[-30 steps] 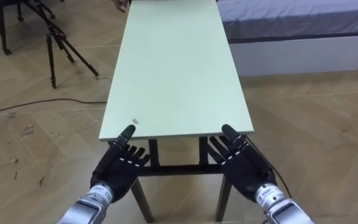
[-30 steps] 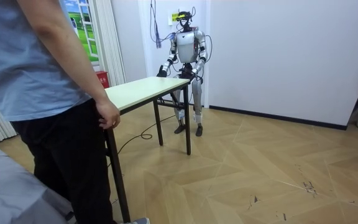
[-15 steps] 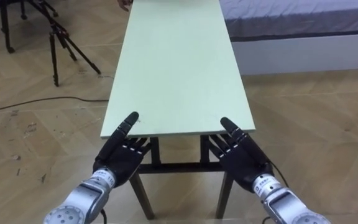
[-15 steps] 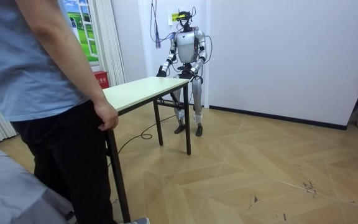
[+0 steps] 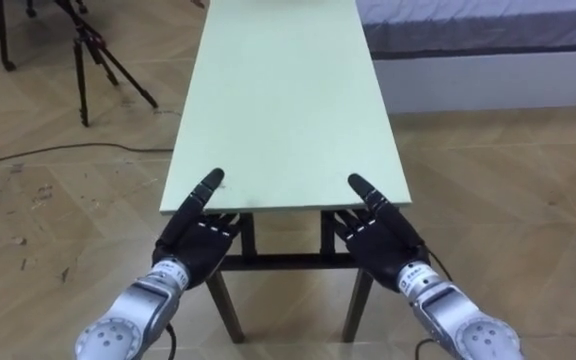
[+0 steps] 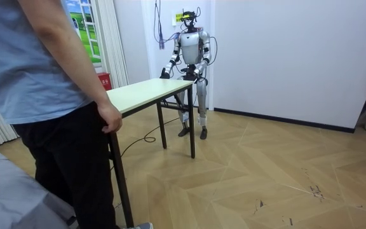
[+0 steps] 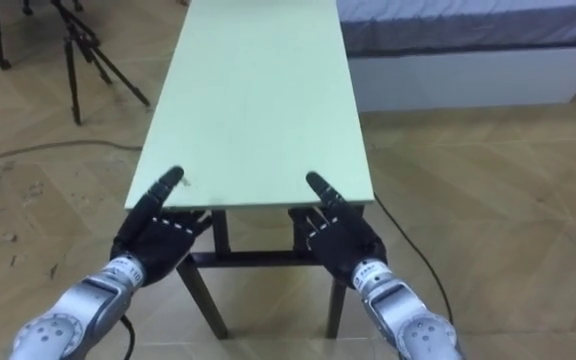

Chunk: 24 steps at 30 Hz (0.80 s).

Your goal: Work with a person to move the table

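Left robot hand (image 5: 196, 240) and right robot hand (image 5: 378, 235): fingers straight under the bench (image 5: 283, 100) near edge, thumbs on top, nothing clamped. Your risk: if the person (image 6: 43, 95) tugs, the bench likely slips off.

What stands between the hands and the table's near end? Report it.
Nothing visible does. The left hand and right hand are at the near edge of the table, with thumbs over its top and straight fingers beneath it.

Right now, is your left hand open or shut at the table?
Open. The left hand has straight fingers reaching under the table at its near edge and a straight thumb over its top.
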Available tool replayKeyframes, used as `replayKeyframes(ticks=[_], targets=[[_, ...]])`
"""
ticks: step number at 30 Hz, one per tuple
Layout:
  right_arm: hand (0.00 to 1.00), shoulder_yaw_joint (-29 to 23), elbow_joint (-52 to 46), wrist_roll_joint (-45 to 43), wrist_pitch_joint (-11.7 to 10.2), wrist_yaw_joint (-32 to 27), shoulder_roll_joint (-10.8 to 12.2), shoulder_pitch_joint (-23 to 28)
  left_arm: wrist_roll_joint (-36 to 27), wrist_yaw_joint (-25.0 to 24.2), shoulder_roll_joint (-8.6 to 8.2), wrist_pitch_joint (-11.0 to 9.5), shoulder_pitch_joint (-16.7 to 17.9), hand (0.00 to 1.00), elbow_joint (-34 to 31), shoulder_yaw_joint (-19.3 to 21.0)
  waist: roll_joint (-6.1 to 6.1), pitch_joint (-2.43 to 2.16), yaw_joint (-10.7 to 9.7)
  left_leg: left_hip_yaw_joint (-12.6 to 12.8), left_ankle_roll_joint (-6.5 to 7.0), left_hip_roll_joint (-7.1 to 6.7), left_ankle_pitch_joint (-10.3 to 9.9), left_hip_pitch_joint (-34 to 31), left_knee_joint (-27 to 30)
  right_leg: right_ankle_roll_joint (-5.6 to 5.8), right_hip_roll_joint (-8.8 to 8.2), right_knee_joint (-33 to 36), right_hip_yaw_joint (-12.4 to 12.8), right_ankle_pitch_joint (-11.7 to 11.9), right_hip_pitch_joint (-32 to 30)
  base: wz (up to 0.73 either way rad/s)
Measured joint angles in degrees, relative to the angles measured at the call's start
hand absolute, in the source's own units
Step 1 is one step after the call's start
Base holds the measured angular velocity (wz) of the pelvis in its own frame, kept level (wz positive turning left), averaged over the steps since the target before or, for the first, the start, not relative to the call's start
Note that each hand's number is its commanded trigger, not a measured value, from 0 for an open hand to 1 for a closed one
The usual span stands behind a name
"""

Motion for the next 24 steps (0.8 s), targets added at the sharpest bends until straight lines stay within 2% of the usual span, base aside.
replayKeyframes(ticks=[2, 5, 7, 10, 11, 12, 13, 14, 15, 21, 24], targets=[[0.0, 0.0, 0.0, 1.1, -0.1, -0.1, 0.0, 0.0, -0.1, 1.1, -0.2, -0.2, -0.6, 0.0, 0.0, 0.0, 0.01, -0.01, 0.5, 0.0, 0.0, 0.05, 0.0, 0.0, 0.0, -0.12, 0.01, 0.1, 0.0, 0.1, -0.4, -0.07], [0.0, 0.0, 0.0, 2.9, -0.6, -1.0, 0.7, -0.2, -2.2, 2.1, -0.85, -1.5, -0.8, 0.0, 0.0, 0.0, 0.02, 0.0, 0.5, -0.2, 0.0, 0.09, 0.0, 0.0, 0.0, -0.2, 0.08, 0.1, 0.1, 0.2, -0.1, -0.02], [0.0, -0.1, 0.0, 4.9, -1.4, -3.3, 2.0, -1.1, -3.7, 3.3, -2.59, -2.9, -1.1, 0.0, 0.0, 1.9, 0.06, 0.02, 0.4, -0.2, 0.0, 0.08, 0.0, 0.0, 0.0, -0.27, 0.14, 0.4, 0.4, 0.3, -0.4, -0.08], [0.0, 0.0, 0.0, 7.9, -2.8, -6.6, 3.2, -2.3, -4.6, 4.8, -3.91, -5.4, -1.6, 0.0, 0.0, 2.0, 0.39, 0.25, 0.4, -0.2, 0.02, 0.12, 0.0, 0.1, 0.0, -0.32, 0.2, 0.5, 0.5, 0.6, -0.4, -0.04], [0.0, 0.0, 0.0, 8.8, -3.1, -6.8, 3.4, -2.4, -4.6, 5.0, -4.09, -5.6, -1.6, 0.23, 0.0, 2.1, 0.46, 0.3, 0.4, -0.1, 0.02, 0.11, 0.0, 0.1, 0.0, -0.32, 0.18, 0.5, 0.5, 0.6, -0.4, 0.0], [0.0, 0.0, 0.0, 9.4, -3.7, -7.2, 3.7, -2.5, -4.6, 5.5, -4.35, -5.9, -1.9, 0.55, 0.0, 2.1, 0.58, 0.43, 0.3, 0.0, 0.03, 0.06, 0.0, 0.1, 0.0, -0.31, 0.13, 0.4, 0.5, 0.6, -0.5, 0.0], [0.19, 0.0, -0.1, 10.5, -4.2, -7.6, 4.0, -2.8, -4.6, 5.8, -4.54, -6.4, -2.1, 0.64, 0.0, 2.1, 0.65, 0.54, 0.3, 0.0, 0.04, 0.04, 0.0, 0.0, 0.0, -0.31, 0.13, 0.5, 0.6, 0.6, -0.6, 0.0], [0.59, 0.0, -0.3, 11.0, -4.4, -7.9, 4.1, -2.8, -4.6, 5.8, -4.67, -6.6, -2.1, 0.98, 0.0, 2.2, 0.66, 0.57, 0.4, 0.0, 0.04, 0.04, 0.0, 0.0, 0.0, -0.3, 0.14, 0.6, 0.7, 0.6, -0.7, -0.05], [1.0, 0.1, -0.7, 11.4, -4.9, -8.2, 4.3, -2.8, -4.6, 5.8, -4.75, -6.8, -2.3, 1.0, 0.0, 2.2, 0.66, 0.72, 0.4, 0.1, 0.04, 0.01, 0.0, -0.2, 0.0, -0.3, 0.12, 0.9, 0.8, 0.6, -1.1, -0.08], [1.0, 0.5, -2.5, 12.8, -6.1, -11.8, 4.4, -2.8, -4.5, 6.2, -4.84, -6.9, -2.9, 1.0, 0.0, 2.2, 0.71, 0.75, 0.9, 0.2, 0.1, -0.02, 0.1, -1.2, 0.0, -0.34, 0.18, 1.2, 1.1, 0.6, -2.4, -0.01], [1.0, 0.9, -2.5, 12.7, -7.4, -15.6, 4.5, -2.8, -4.4, 8.9, -5.92, -6.8, -2.9, 1.0, 0.0, 2.2, 0.64, 0.8, 1.7, 0.1, 0.1, -0.02, 0.1, -1.2, -0.3, -0.33, 0.26, 1.1, 1.1, 0.6, -2.4, -0.02]])
